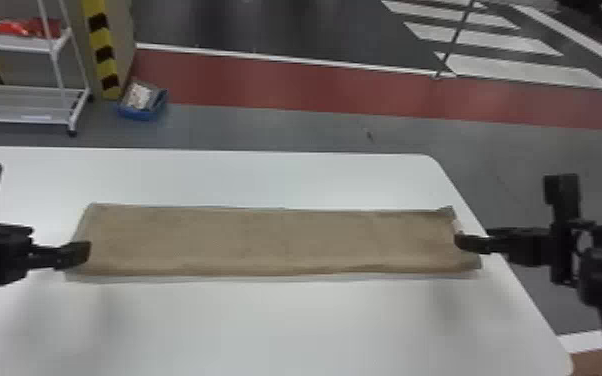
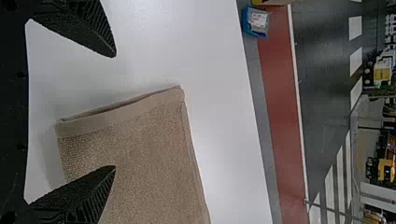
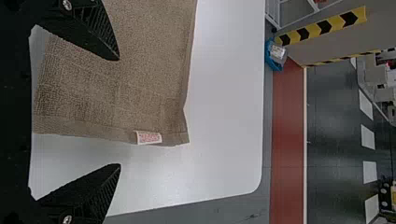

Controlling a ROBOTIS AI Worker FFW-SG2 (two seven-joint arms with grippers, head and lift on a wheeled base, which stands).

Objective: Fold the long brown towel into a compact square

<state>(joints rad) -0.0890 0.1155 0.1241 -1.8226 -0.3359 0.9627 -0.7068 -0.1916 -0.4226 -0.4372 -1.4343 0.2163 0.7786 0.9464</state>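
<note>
Left end effector (image 1: 79, 252), right end effector (image 1: 465, 243) — fingers wide apart, at opposite ends of long brown towel (image 1: 275, 240) — latter near right edge of bench (image 1: 515, 320).

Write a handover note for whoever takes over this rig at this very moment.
Left gripper: open, at the towel's left end, holding nothing.
Right gripper: open, at the right end, by the white label, holding nothing.
Towel: lying on the white table as a long strip running left to right.
Done: the towel is laid out fairly straight; its left end shows layers, so it seems already folded lengthwise.
Left: gripping it and folding the strip's length down into a compact square.
</note>
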